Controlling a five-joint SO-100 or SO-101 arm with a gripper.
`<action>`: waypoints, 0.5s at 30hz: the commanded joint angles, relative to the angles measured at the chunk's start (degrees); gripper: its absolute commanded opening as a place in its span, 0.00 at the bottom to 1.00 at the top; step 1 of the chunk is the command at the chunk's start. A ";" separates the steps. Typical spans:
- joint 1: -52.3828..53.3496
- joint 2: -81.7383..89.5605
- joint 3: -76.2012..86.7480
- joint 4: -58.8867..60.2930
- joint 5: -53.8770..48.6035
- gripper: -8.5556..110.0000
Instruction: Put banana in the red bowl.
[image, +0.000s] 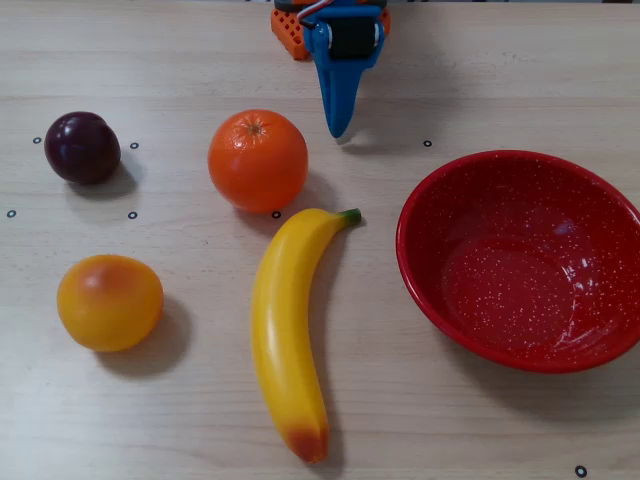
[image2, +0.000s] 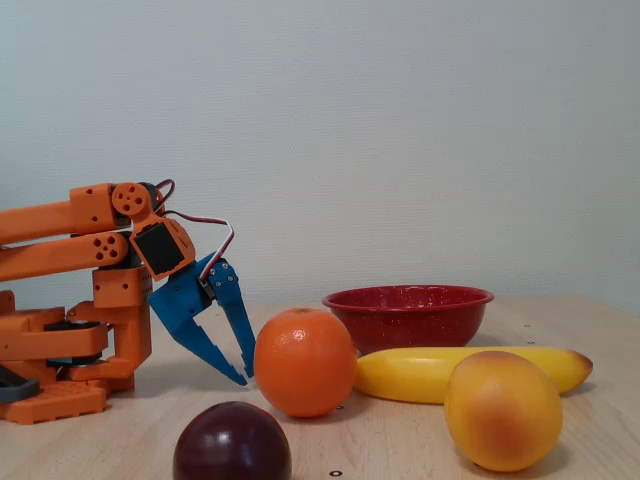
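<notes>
The banana (image: 285, 330) lies flat on the table in the overhead view, green stem toward the arm and orange-red end near the front edge. The fixed view shows the banana (image2: 430, 372) in front of the red bowl (image2: 410, 315). The speckled red bowl (image: 505, 290) sits empty to the right of the banana in the overhead view. My blue gripper (image: 338, 130) points down at the far edge, well beyond the stem. In the fixed view the gripper (image2: 246, 378) hangs just above the table beside the orange, its tips together and holding nothing.
An orange (image: 258, 160) sits between the gripper and the banana. A dark plum (image: 82, 147) and a yellow-orange round fruit (image: 110, 302) lie at the left. The orange arm base (image2: 60, 350) stands at the left of the fixed view.
</notes>
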 joint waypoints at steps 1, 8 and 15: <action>-0.18 -3.52 -8.44 0.79 -3.25 0.07; 0.00 -9.84 -16.52 1.23 -6.33 0.07; 0.00 -19.16 -26.98 3.60 -6.77 0.07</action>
